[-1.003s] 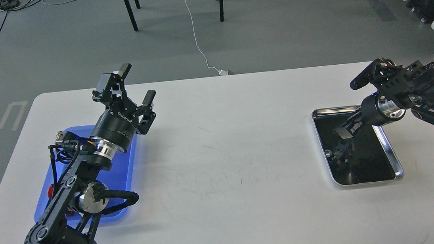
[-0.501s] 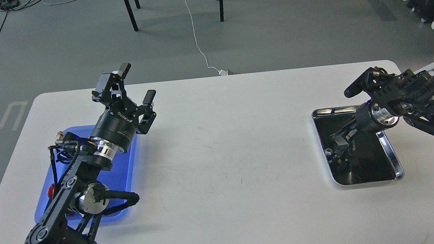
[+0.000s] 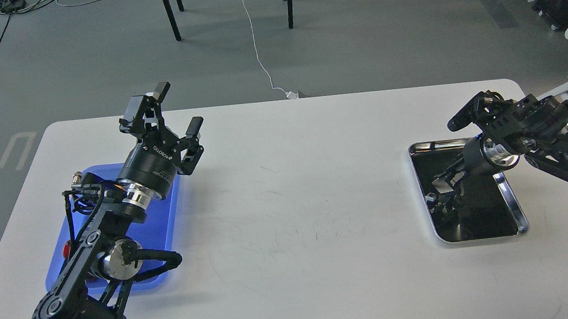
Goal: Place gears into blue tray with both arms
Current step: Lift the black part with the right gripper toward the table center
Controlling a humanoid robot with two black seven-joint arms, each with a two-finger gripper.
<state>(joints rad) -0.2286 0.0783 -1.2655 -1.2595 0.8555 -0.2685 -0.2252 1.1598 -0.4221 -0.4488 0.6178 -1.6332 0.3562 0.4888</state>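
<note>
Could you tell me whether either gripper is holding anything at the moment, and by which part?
The left gripper is open and empty. The right gripper is down in the silver tray; whether it holds anything cannot be told.

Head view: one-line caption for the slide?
Right gripper reaches into silver tray; left gripper open above blue tray.

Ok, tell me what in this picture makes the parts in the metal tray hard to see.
Head view: the metal tray has a dark, mirror-like inside, so black parts blend with reflections; the right gripper is dark against it, its fingers indistinct; the rim glares brightly.
</note>
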